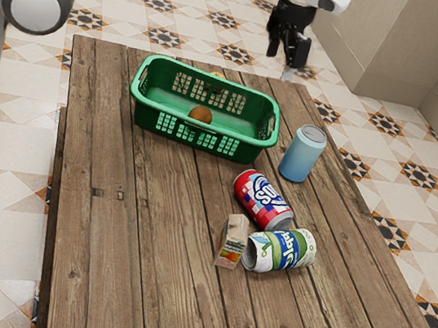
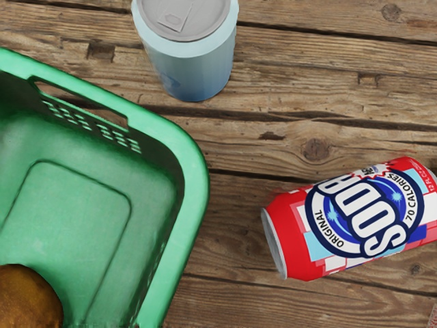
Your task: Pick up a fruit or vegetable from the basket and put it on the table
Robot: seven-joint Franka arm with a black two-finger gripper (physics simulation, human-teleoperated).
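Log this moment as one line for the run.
hand: open, raised, empty | brown fruit: in green basket | blue can: upright | red can: on its side | pick: pending

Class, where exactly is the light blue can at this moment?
In the exterior view, the light blue can stands upright on the table, just beyond the basket's right-hand end, near the red soda can.

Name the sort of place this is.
An indoor room, by the look of it, perhaps a kitchen or dining area: patterned tile floor, plain beige wall and a plank table.
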